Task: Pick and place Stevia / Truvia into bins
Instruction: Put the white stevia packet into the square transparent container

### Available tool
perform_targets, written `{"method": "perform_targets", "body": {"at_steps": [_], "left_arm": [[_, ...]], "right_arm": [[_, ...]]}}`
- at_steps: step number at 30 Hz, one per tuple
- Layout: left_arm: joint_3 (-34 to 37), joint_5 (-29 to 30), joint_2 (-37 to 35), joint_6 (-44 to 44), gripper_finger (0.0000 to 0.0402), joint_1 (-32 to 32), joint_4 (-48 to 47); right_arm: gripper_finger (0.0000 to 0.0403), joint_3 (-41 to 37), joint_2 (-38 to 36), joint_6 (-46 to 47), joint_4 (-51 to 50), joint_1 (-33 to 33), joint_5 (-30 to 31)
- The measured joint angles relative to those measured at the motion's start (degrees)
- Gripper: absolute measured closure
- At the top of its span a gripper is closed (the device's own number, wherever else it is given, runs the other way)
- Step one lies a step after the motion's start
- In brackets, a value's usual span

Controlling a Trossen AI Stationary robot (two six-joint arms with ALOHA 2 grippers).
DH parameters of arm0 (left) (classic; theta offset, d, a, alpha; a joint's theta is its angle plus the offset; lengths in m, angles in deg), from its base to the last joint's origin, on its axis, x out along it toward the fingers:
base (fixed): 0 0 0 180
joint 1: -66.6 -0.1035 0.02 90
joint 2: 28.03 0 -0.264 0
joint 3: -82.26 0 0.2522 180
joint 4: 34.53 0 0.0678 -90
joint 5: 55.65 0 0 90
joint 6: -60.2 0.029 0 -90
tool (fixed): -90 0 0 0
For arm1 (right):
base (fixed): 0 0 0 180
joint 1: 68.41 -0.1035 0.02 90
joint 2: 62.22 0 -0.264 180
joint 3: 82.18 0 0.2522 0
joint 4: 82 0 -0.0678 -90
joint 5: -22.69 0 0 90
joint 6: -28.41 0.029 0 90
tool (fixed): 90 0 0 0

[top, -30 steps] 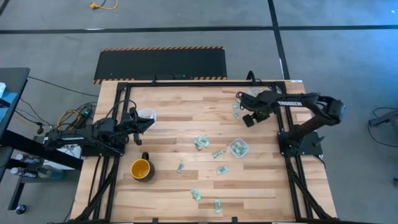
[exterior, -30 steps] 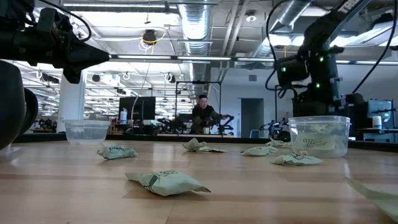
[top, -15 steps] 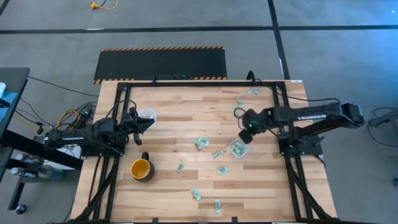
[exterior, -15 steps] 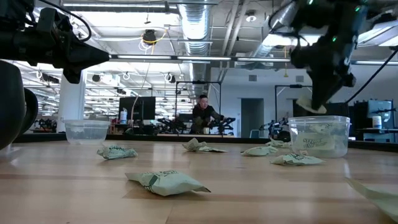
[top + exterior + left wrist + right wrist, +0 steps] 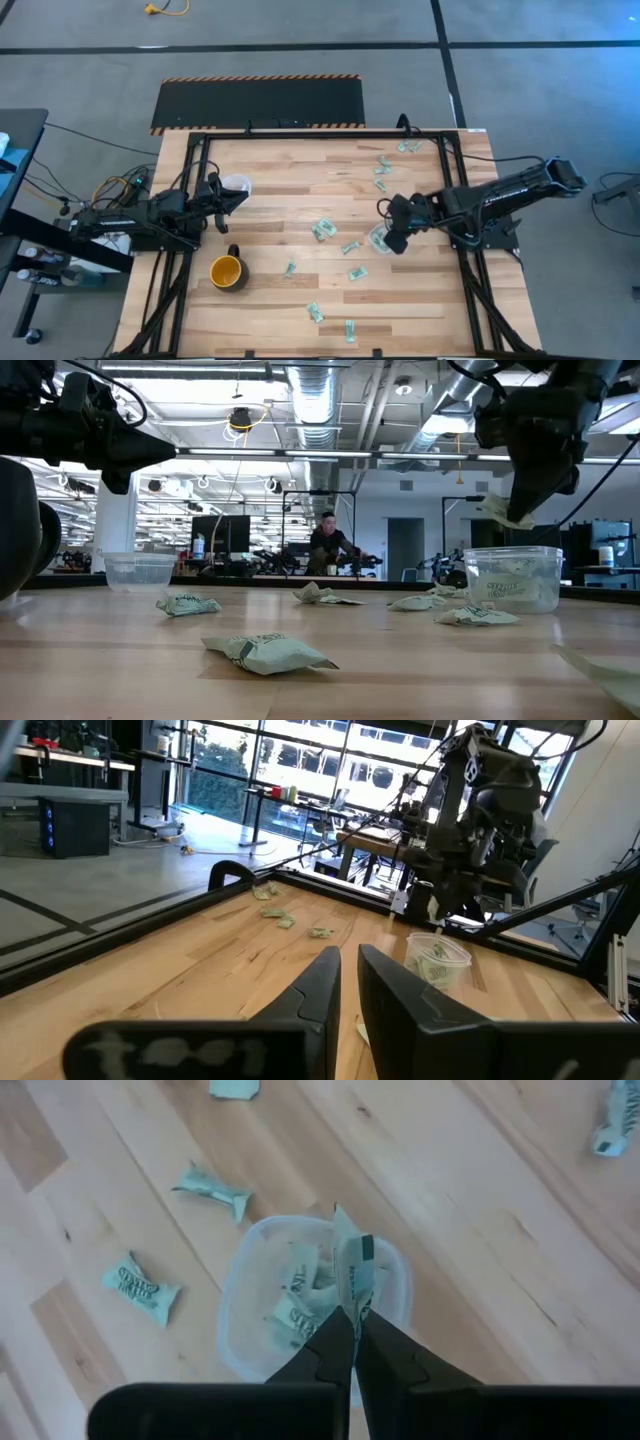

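My right gripper (image 5: pixel 350 1320) is shut on a pale green and white Stevia sachet (image 5: pixel 352 1275) right above the right clear cup (image 5: pixel 240 1295), which has several sachets inside. In the low view the sachet (image 5: pixel 500 512) hangs above the cup's rim (image 5: pixel 515 552). Several more sachets lie flat on the wooden table (image 5: pixel 322 229) (image 5: pixel 357 272) (image 5: pixel 382 168). My left gripper (image 5: pixel 348 970) waits shut at the table's left side, beside the left clear cup (image 5: pixel 236 184). My right gripper pinches the sachet by one end (image 5: pixel 350 1302) between its two fingertips. The fingers come from above, slanting steeply down. The rest of the sachet sticks out past the fingertips, lifted clear, over the cup's mouth.
A yellow-orange mug (image 5: pixel 227 271) stands near the table's left front. Black frame rails (image 5: pixel 455 190) run along the table's sides and far edge. A person (image 5: pixel 327 540) is in the room far behind the table.
My right gripper has swung from the sachets at the far right toward the near edge, carrying the sachet to above the right cup. It has risen a little and tipped more steeply down.
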Motion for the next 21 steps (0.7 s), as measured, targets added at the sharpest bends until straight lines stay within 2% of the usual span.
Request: {"method": "perform_targets", "body": {"at_steps": [6,15,21], "left_arm": [[0.02,0.02,0.00,0.00,0.0375,0.02,0.00],[0.00,0.01,0.02,-0.01,0.0375,0.01,0.00],[0.00,0.02,0.00,-0.02,0.0375,0.01,0.00]], "right_arm": [[0.0383,0.02,0.89,0.90,0.18,-1.23,-0.22],[0.0326,0.02,1.21,0.89,0.90,-1.41,0.11],[0.0310,0.02,1.21,0.42,1.73,-0.94,4.58]]}}
